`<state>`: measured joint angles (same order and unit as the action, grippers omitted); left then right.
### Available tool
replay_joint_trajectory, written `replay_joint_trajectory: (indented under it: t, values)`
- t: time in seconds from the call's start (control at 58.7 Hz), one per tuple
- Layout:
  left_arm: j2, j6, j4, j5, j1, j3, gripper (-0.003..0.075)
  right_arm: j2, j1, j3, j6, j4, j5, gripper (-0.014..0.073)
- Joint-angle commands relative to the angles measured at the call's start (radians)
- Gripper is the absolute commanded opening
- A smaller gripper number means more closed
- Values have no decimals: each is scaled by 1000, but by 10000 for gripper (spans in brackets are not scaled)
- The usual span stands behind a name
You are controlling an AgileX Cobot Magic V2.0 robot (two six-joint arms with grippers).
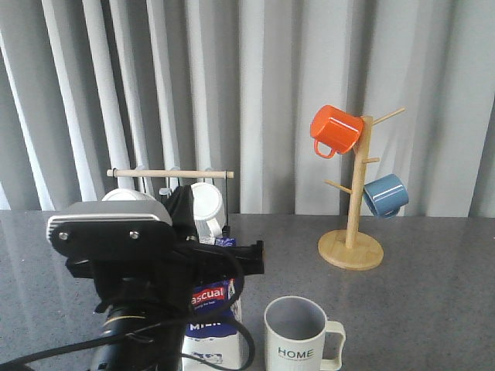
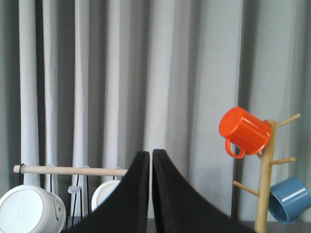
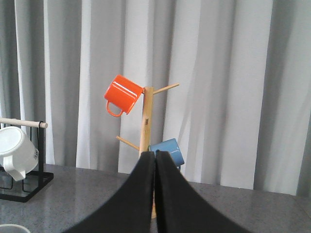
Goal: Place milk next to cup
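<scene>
The milk (image 1: 216, 326) stands upright on the grey table at the front. Its upper part is hidden behind my left arm, and only the red label and the blue-and-white lower part show. The cup (image 1: 297, 337), off-white with "HOME" on it, stands just to the right of the milk with a small gap between them, handle to the right. My left gripper (image 1: 257, 256) is above the milk and apart from it. In the left wrist view it (image 2: 151, 152) is shut and empty and faces the curtain. My right gripper (image 3: 155, 152) is shut and empty and is out of the front view.
A wooden mug tree (image 1: 352, 249) at the back right holds an orange mug (image 1: 336, 130) and a blue mug (image 1: 385, 195). A black rack with a wooden rod (image 1: 170, 174) holds white mugs (image 1: 207, 207) at the back left. A grey curtain closes the back.
</scene>
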<state>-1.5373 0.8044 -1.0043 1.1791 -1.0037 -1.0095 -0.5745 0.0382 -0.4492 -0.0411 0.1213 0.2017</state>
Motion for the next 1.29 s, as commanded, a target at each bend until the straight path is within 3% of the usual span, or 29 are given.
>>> replay_joint_trajectory:
  t: [0.0, 0.085, 0.153, 0.221, 0.392, 0.494, 0.596, 0.733, 0.92, 1.176, 1.278]
  values:
    - [49, 3, 48, 195, -6, -26, -8, 1, -5, -26, 4, 6, 69, -8]
    - [46, 1, 53, 194, -6, -26, -8, 1, -5, -26, 4, 6, 69, -8]
    - [50, -84, 109, 189, -13, -26, -8, 1, -5, -26, 4, 6, 69, -8]
    - [51, -195, 266, 195, -15, -26, -8, 1, -5, -26, 4, 6, 69, -8]
    - [52, -454, 857, 159, -10, -26, -8, 1, -5, -26, 4, 6, 69, -8]
    - [52, -637, 998, 83, 7, -27, -8, 1, -5, -26, 4, 6, 68, -9]
    - [72, -728, 938, -156, 7, -27, -8, 1, -5, -26, 4, 6, 69, -9]
    - [173, -707, 776, -636, 18, -27, -8, 1, -3, -26, 4, 8, 71, -9]
    - [417, -551, 726, -888, 103, -27, -8, 1, -3, -26, 4, 8, 71, -10]
    - [694, -630, 727, -1309, 517, -18, -8, 1, -3, -26, 4, 8, 71, -8]
    - [781, -645, 724, -1384, 682, 62, -8, 1, -3, -26, 4, 8, 71, -8]
